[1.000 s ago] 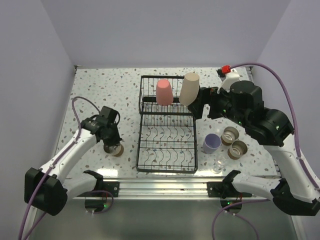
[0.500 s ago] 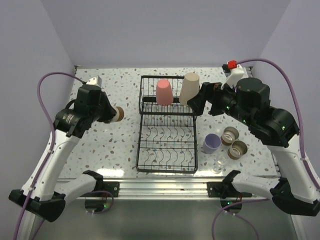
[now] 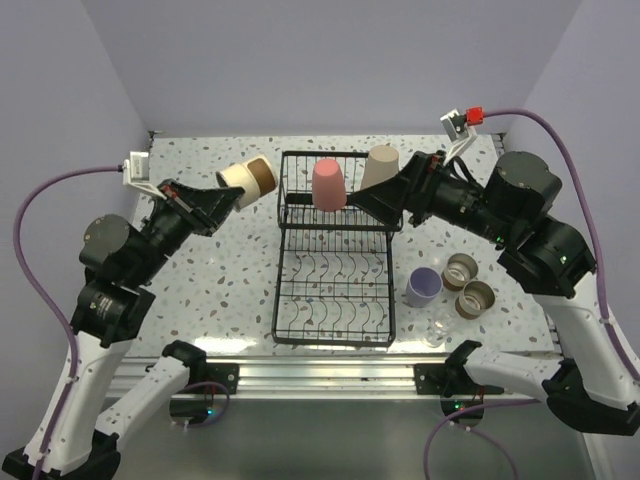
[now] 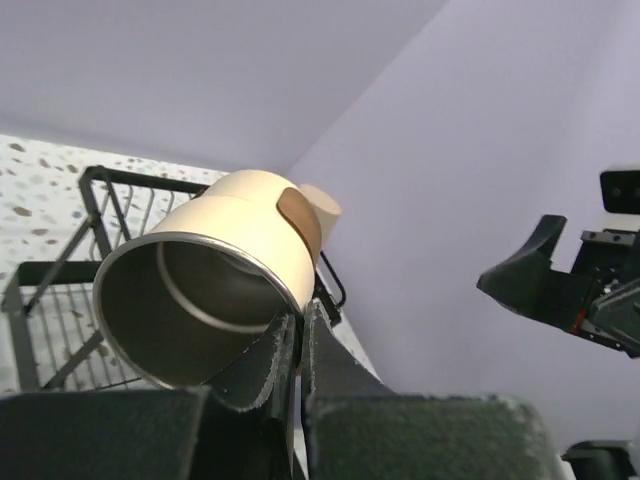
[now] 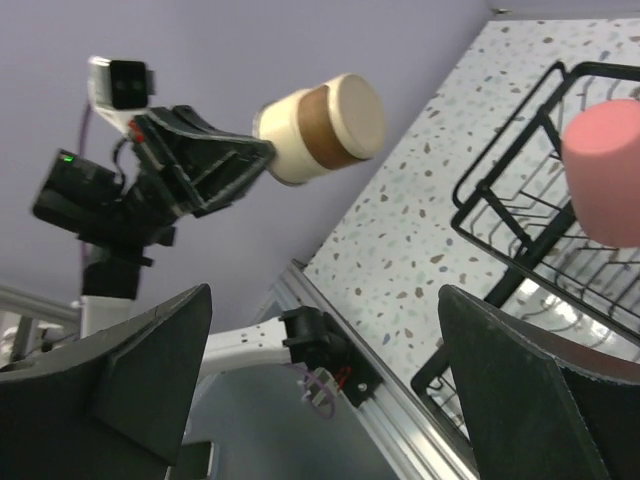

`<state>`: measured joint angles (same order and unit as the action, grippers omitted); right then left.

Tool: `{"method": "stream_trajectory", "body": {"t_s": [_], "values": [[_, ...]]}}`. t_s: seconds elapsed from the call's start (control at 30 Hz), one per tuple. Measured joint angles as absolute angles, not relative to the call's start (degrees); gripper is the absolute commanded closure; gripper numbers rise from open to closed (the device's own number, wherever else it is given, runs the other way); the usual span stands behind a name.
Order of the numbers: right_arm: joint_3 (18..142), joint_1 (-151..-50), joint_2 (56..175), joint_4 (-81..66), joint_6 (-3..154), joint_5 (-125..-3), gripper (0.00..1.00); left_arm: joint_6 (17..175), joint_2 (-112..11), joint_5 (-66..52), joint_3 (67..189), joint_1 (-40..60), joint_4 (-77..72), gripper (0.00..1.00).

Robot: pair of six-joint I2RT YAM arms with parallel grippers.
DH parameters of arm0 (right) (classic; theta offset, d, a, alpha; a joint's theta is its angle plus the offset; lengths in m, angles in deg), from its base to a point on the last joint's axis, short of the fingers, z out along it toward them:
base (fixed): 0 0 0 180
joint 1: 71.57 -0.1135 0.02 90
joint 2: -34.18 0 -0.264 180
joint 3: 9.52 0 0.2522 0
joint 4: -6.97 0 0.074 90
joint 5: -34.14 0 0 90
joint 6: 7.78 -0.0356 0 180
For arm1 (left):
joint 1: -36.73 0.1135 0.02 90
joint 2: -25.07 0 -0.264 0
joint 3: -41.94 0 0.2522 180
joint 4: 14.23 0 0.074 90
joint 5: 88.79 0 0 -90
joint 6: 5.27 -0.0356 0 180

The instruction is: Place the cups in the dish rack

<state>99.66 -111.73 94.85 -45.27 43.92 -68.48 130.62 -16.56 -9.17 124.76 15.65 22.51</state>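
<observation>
L arm raised high, left gripper [image 3: 228, 192] clamped on rim of smooth tan-brown cup [image 3: 250, 177], tipped sideways near far-left corner of wire dish rack [image 3: 330, 300]; right gripper [image 3: 368, 202] wide open, empty

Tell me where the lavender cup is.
In the top view, the lavender cup stands on the table just right of the dish rack, left of two tan cups, behind the clear glass.
</observation>
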Motion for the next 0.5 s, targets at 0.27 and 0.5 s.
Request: {"method": "stream_trajectory", "body": {"t_s": [0.27,0.5], "values": [[96.3,-111.7,95.5,-36.3,40.5,-75.5,0.02,144.0,-10.2,-13.8,106.5,15.6,1.8,1.0],[95.7,-111.7,101.0,-30.8,38.6,-78.4,0.02,151.3,-9.2,-19.0,100.5,15.6,-16.9,1.0]]}}
